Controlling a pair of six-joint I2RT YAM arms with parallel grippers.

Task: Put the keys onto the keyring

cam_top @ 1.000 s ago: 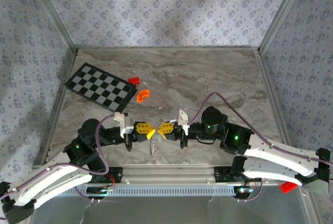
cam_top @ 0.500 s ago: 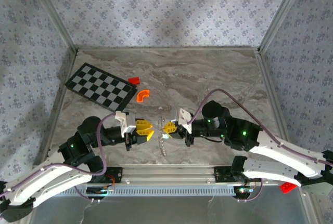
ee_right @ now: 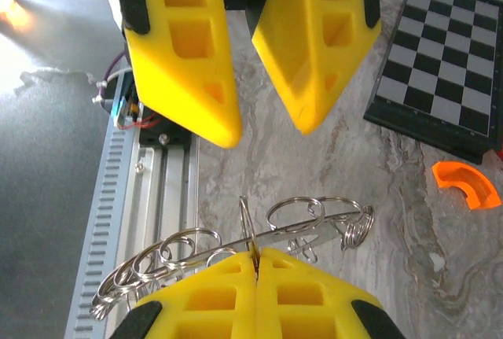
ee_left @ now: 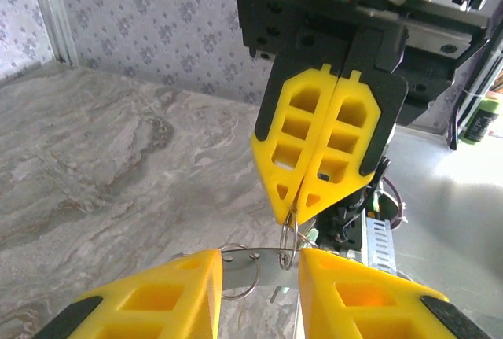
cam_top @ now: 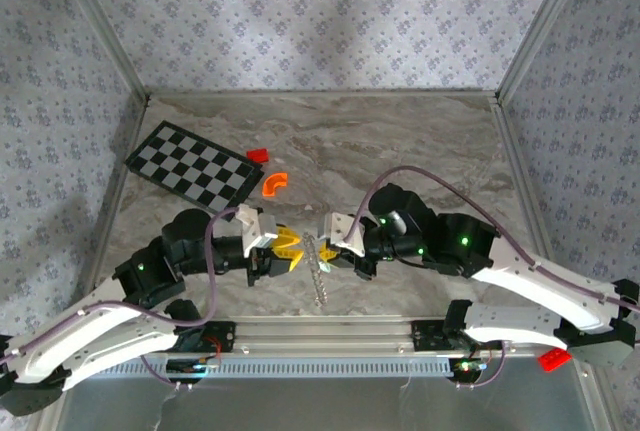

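Nose to nose above the near part of the table (cam_top: 400,141), keyring in between.
Far left on the marble, a tilted checkerboard (cam_top: 192,164). Pointing right, the left gripper (cam_top: 296,250), yellow fingers parted and gripping nothing, tips just short of the metal. Pointing left, the right gripper (cam_top: 325,251), fingers pressed together and clamped on one thin loop of the keyring (cam_top: 317,276). Below that pinch, a silvery bar strung with many small wire loops, trailing toward the front rail; touching the marble or not, cannot tell. Well apart from both grippers, by the board's right corner, an orange bit (cam_top: 274,183). Just beyond it, against the board's far edge, a red block (cam_top: 257,154).
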